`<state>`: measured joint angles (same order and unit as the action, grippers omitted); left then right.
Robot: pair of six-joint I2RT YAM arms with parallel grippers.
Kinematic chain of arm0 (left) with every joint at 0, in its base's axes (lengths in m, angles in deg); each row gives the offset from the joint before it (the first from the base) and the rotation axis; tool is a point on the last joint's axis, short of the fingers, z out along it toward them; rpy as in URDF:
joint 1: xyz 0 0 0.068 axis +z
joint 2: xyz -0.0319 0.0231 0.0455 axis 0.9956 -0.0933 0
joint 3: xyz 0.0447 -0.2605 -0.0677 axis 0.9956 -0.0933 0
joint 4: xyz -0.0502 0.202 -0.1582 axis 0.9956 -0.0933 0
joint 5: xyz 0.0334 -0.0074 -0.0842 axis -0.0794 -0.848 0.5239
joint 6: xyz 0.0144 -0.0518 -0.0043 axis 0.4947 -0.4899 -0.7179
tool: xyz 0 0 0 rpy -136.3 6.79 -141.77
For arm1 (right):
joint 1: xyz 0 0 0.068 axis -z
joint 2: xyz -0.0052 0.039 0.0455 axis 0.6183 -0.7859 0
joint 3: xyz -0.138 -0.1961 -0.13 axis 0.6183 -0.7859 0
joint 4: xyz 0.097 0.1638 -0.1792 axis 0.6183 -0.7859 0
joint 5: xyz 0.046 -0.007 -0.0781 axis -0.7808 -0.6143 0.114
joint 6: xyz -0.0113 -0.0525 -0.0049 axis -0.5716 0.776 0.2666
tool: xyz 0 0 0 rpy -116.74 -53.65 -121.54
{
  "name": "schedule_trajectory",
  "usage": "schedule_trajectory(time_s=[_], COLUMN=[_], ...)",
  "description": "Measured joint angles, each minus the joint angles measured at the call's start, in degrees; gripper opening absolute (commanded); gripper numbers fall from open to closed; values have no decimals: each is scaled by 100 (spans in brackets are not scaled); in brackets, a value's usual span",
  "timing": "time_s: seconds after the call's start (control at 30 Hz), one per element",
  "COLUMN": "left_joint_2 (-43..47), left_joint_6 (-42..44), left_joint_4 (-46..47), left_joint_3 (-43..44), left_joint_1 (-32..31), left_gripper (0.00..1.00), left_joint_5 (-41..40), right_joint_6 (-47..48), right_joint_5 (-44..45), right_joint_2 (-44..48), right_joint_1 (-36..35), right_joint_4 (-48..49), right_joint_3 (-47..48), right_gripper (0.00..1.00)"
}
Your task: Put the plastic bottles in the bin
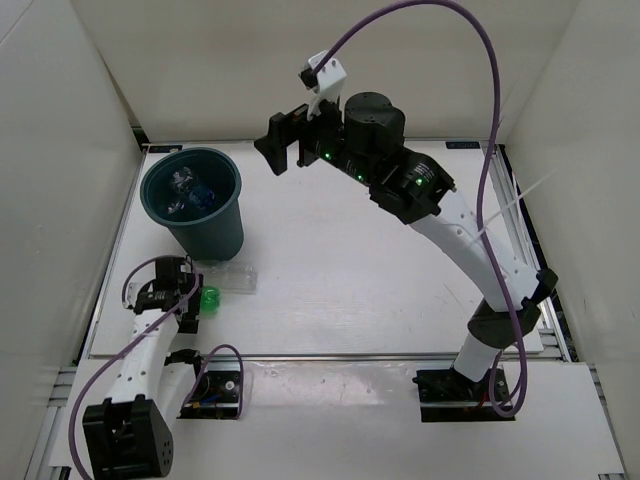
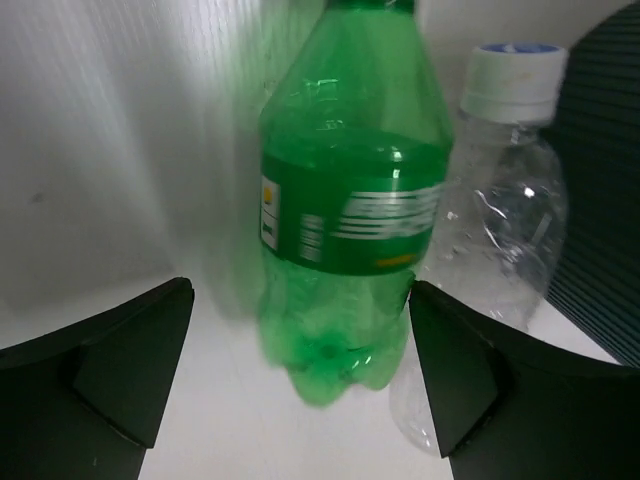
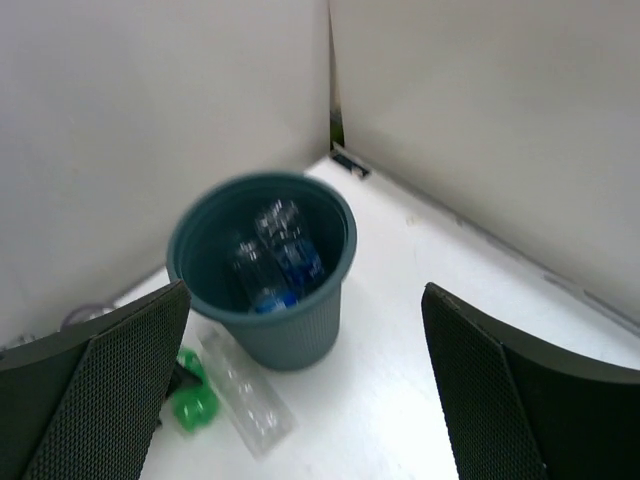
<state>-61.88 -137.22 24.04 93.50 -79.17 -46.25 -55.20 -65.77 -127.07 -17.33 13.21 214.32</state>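
Bin [image 1: 226,228]: at 10 o'clock on the table [image 1: 350,280]; two blue-labelled bottles [image 1: 196,192] are contained.
Green bottle [image 2: 345,200]: on the table at the bin's 6 o'clock, flanked by the left gripper [image 2: 300,335], whose fingers are spread and not touching it.
Flattened clear bottle [image 2: 505,220]: touching it, nearer the bin.
Right gripper [image 3: 305,290]: raised, spread, empty.
Step judged: the green bottle's grasp; closure, lift and carry over the rim are required.
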Motion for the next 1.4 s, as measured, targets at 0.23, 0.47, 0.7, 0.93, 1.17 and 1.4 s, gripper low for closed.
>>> schedule_trajectory(time_s=[0.23, 0.47, 0.7, 0.93, 1.17, 1.4], left_joint_2=[-496, 396, 850, -476, -2409, -1779], left_joint_6=[-129, -487, 219, 1611, 2964, 3801], left_joint_4=[595, -1453, -1447, 411, 984, 1021], left_joint_3=[-205, 1257, 3971, 4282, 4653, 4802], left_joint_1=[46, 81, 111, -46, -898, -1388], left_gripper=[54, 50, 49, 59, 100, 100], left_joint_5=[122, 361, -39, -55, -472, -1405], right_joint_6=[116, 94, -201, -750, -957, -769], right_joint_5=[127, 323, 284, -208, -785, -1543], right_joint_2=[92, 337, 361, 315, 155, 151], right_joint_1=[0, 63, 494, 1126, 1270, 1266], right_joint_4=[-599, -793, -815, -824, -809, -341], right_joint_3=[-439, -949, -977, -968, -973, -2131], right_gripper=[100, 100, 100, 100, 100, 100])
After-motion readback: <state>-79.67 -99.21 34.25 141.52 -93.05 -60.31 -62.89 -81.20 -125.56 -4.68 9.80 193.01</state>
